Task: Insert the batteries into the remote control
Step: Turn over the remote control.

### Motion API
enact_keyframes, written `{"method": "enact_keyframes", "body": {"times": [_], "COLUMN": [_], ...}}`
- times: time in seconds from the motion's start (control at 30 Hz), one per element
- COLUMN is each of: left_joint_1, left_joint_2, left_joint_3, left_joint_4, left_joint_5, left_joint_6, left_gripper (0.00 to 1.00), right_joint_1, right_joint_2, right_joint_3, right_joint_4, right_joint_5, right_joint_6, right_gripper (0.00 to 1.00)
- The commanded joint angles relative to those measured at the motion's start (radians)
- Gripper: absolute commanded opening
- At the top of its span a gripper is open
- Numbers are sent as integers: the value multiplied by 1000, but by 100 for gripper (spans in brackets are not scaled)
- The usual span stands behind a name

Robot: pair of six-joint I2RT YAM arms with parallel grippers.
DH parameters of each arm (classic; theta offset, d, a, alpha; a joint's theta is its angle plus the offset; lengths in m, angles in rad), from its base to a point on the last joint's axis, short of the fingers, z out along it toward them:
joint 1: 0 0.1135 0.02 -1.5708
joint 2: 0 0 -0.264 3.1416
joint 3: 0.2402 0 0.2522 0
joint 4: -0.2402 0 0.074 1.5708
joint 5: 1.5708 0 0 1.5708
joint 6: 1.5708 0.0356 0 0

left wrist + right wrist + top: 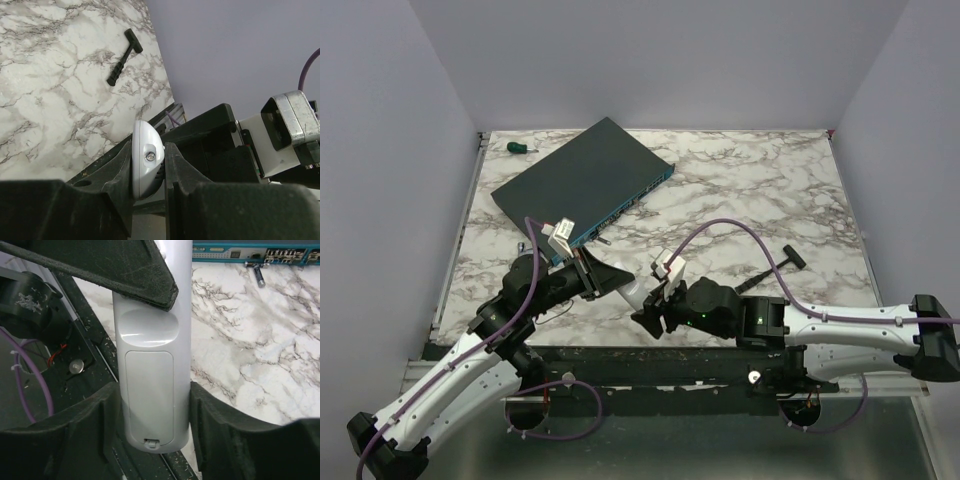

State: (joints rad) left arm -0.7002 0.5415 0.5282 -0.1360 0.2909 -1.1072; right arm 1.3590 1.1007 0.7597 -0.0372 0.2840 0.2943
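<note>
Right gripper (154, 392) and left gripper (148, 156) are both being clamped on the slim white plastic remote control (150, 335) between them; mismatched pulls could wrench it loose.

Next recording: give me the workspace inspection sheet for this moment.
Surface: white grey-veined marble tabletop.
Job's things: slim white plastic remote control held off the table, battery cover in place; small grey cylinder, possibly a battery, lying by the box.
Clutter: large flat dark network box; green-handled screwdriver; black T-handled tool.
Grippers: left gripper shut and right gripper closing on the remote, at opposite ends.
Cables: purple cables along both arms.
Surroundings: plain lilac walls.
</note>
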Motion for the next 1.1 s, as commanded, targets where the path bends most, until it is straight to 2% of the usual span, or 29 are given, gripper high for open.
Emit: {"method": "enact_keyframes", "body": {"times": [0.0, 0.07, 0.23, 0.3, 0.4, 0.5, 0.67, 0.8, 1.07], "left_joint_1": [2, 3, 2, 3, 3, 4, 2, 3, 3], "left_joint_2": [-11, -9, -7, -5, -2, 6, 18, 24, 51], "left_joint_3": [11, 10, 3, 0, -5, -7, 5, 19, 41], "left_joint_4": [37, 38, 39, 40, 47, 53, 41, 26, -2], "left_joint_5": [14, 10, 10, 12, 17, 25, 33, 33, 46], "left_joint_6": [-18, -23, -28, -28, -29, -28, -14, 1, 33], "left_gripper": [0, 0, 0, 2, 19, 40, 48, 48, 40], "right_joint_1": [-5, -5, -5, -5, -6, -5, -5, -5, -5], "right_joint_2": [8, 4, -20, -30, -44, -51, -41, -30, -12], "right_joint_3": [-14, -21, -39, -44, -46, -46, -41, -36, -22], "right_joint_4": [65, 73, 88, 88, 88, 88, 88, 86, 83], "right_joint_5": [20, 13, 24, 40, 52, 51, 42, 33, 26], "right_joint_6": [-23, -28, -30, -28, -28, -30, -33, -33, -41], "right_gripper": [57, 48, 14, 9, 1, 1, 1, 1, 1]}}
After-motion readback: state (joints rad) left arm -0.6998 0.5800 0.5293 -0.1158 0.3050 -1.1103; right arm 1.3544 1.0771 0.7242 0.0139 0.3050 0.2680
